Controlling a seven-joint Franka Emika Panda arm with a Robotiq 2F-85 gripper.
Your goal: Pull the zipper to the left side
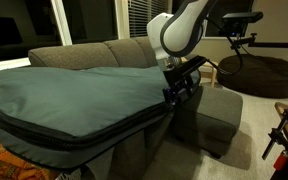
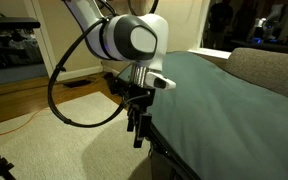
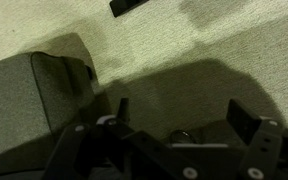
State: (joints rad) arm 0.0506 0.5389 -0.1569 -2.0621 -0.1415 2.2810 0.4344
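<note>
A big grey-green bag lies flat across a grey sofa. Its zipper shows as a dark line along the bag's front edge, just below the top panel; the pull is too small to make out. The robot arm reaches down to the end of the bag nearest a grey footstool. In the wrist view the jaws are spread wide with beige carpet and a small dark ring at the bag's edge between them. In an exterior view they hang just beside the bag's corner; I cannot tell whether they touch it. A black cable loops from the arm.
</note>
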